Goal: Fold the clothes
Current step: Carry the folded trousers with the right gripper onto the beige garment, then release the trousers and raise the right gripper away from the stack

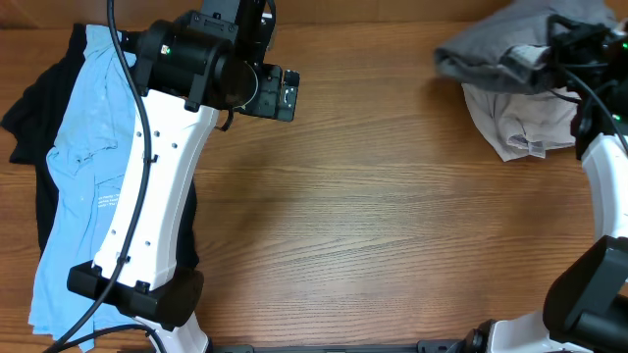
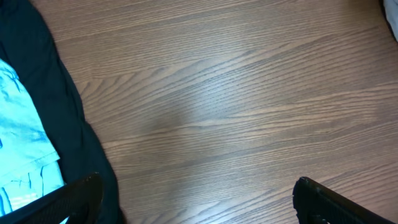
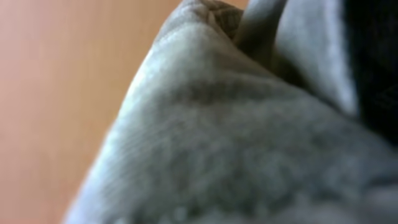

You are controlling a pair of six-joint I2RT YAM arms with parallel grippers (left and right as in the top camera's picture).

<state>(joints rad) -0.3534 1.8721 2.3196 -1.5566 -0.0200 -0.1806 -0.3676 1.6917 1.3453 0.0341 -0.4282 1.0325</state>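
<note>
**A:** Where are the grey shorts [image 1: 496, 49]?

**B:** Held up above the far right corner of the bench [image 1: 392, 226], partly over the beige shorts [image 1: 520, 127]. The right gripper [image 1: 577, 47] is pressed together on a fold of the grey cloth (its wrist view shows little else).

**A:** And the left gripper [image 2: 199, 198]?

**B:** Spread wide, holding nothing, above bare wood towards the far left. The light-blue shirt [image 1: 74, 176] lies on the black garment [image 1: 25, 118] along the left edge.
</note>
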